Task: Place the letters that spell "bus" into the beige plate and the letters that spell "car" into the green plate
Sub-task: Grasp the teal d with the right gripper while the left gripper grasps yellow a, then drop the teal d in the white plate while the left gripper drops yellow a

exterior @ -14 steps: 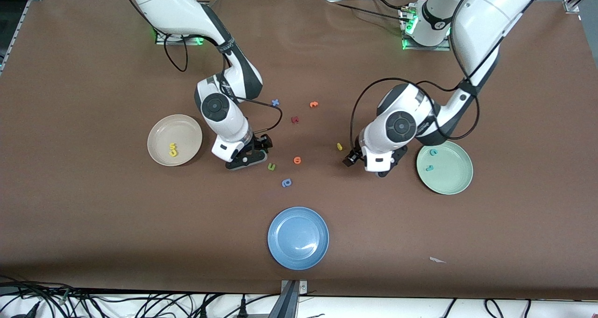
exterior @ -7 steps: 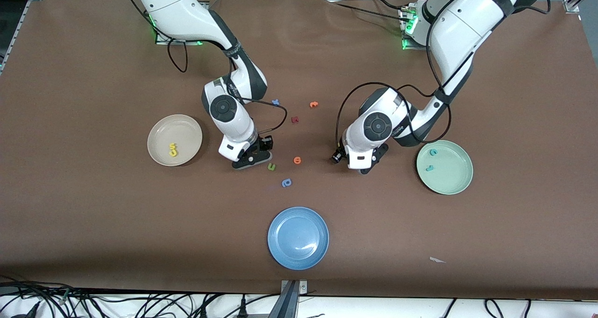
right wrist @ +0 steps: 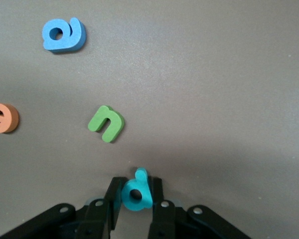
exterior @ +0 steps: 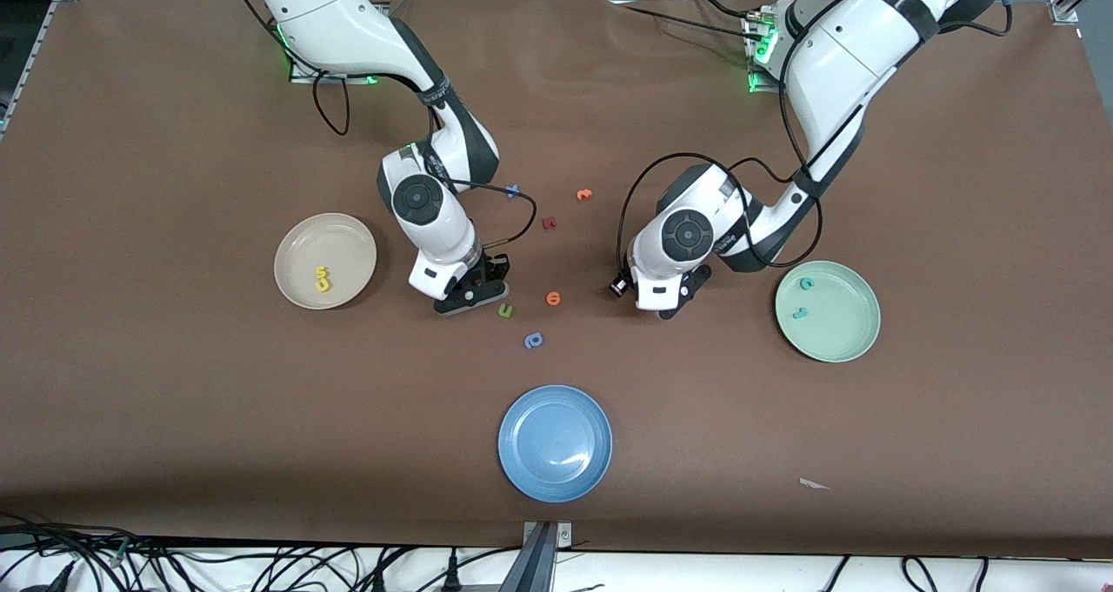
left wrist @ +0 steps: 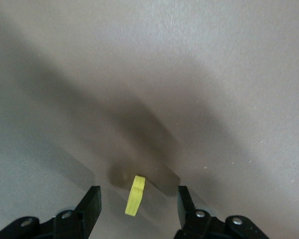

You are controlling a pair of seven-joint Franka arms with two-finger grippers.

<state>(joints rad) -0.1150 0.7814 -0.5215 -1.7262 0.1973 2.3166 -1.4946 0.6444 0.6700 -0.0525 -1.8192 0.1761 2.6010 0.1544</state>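
Note:
My right gripper is down at the table and shut on the teal b, between the beige plate and the green u-shaped letter. The front view shows this gripper covering the b. The beige plate holds the yellow s and u. My left gripper is open, its fingers straddling the yellow a, which stands on edge with a gap on each side. In the front view that gripper hides the a. The green plate holds the teal c and teal r.
A green u-shaped letter, an orange letter and a blue letter lie between the grippers. Farther from the front camera are a dark red letter, an orange letter and a blue cross. A blue plate sits nearest the front camera.
The left gripper moved from beside the green plate toward the table's middle and now covers the yellow a. The right gripper edged slightly toward the green letter.

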